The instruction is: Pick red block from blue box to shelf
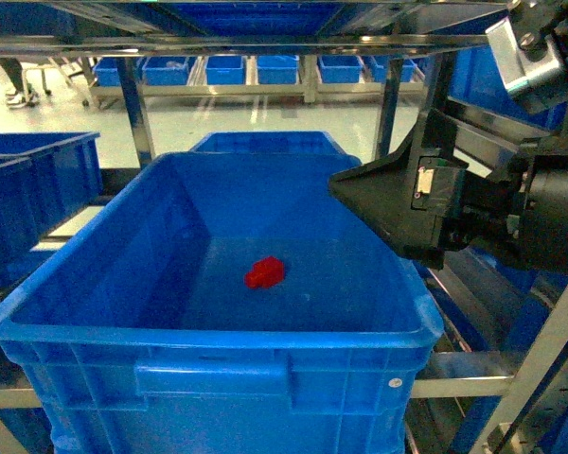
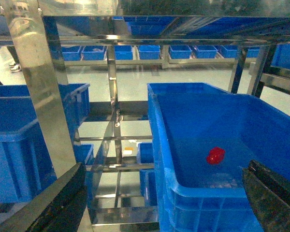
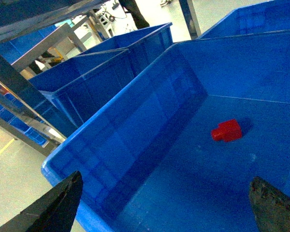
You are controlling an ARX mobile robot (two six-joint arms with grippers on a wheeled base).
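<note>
My right gripper [image 3: 166,205] has its jaws spread wide and holds nothing, hanging over the near right rim of the crate [image 1: 208,333]. The red block [image 1: 265,272] lies beyond it on the crate floor, near the middle, well apart from both fingers. My left gripper [image 2: 166,203] is likewise wide apart and bare, outside the crate's near left corner.

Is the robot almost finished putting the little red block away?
Nothing is done yet. The red block lies alone on the floor of the blue box, untouched. The right pincer hovers open over the box, short of the block. Left to do: reach down, grab it, lift it out and set it on the shelf.
</note>
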